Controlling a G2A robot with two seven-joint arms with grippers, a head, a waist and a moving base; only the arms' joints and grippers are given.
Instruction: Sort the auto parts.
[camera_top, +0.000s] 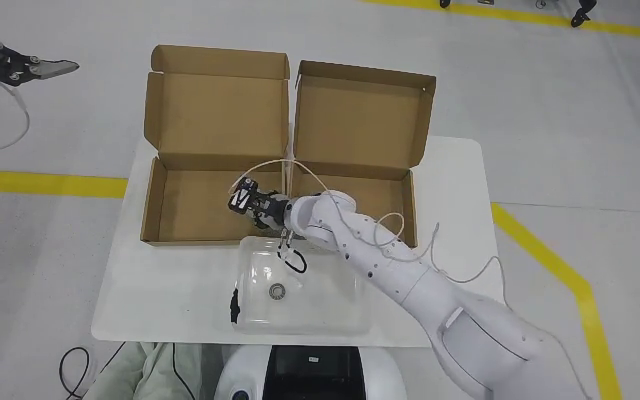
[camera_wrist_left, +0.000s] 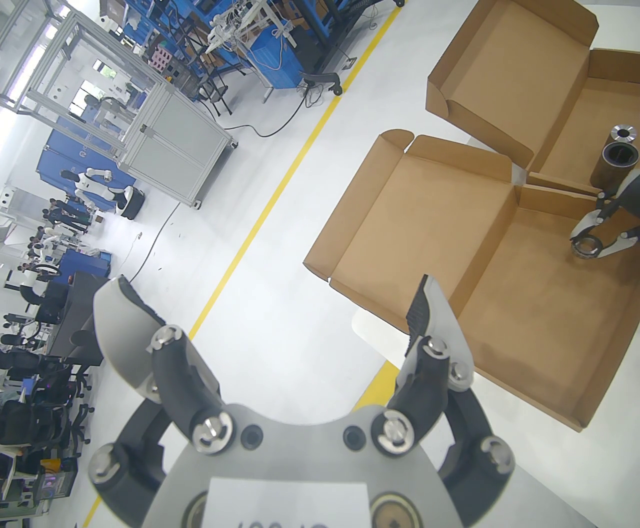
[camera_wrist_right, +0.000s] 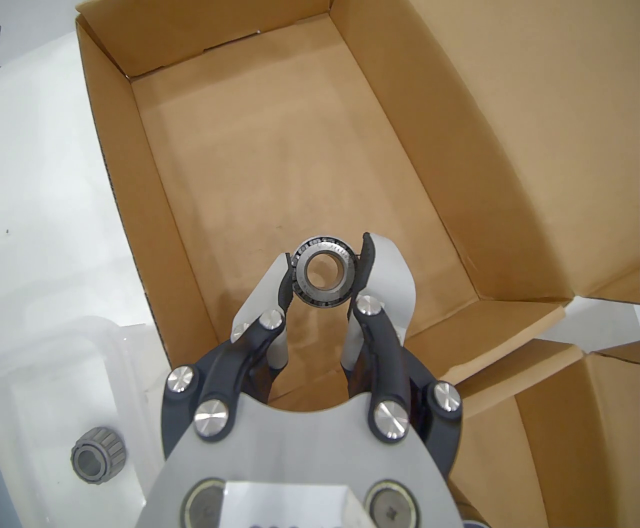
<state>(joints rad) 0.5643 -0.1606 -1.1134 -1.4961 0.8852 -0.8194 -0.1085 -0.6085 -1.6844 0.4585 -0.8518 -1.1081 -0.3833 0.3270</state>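
1. Count: we log two cardboard boxes, the left box (camera_top: 195, 210) and the right box (camera_top: 360, 125), side by side on a white table (camera_top: 450, 180). There is one clear bin (camera_top: 330, 300) in front of them. There are two bearings, the held bearing (camera_wrist_right: 322, 274) and the loose bearing (camera_top: 278, 291). There are two sleeves, a silvery sleeve (camera_wrist_left: 623, 134) and a dark sleeve (camera_wrist_left: 620, 162).
2. Clear bin: the loose bearing lies near the middle, bore facing up. A dark curled cable hangs from the right arm, over the bin's far wall.
3. Right box: lid open. Both sleeves stand upright just beside each other, close to the wall on the left box's side.
4. Left box: lid open. The held bearing hangs over the part of the brown floor nearer the right box.
5. Right gripper (camera_wrist_right: 327, 265): closed down to the bearing's width, with its dark pads (camera_wrist_right: 367, 260) pressed on opposite sides of the outer ring. The bearing sits right between the fingertips, bore toward the wrist camera. It hangs clear of the box floor.
6. Left gripper (camera_wrist_left: 274, 295): spread wide, holding nothing. It is off the table, over the grey floor beyond the left box, well apart from every part.
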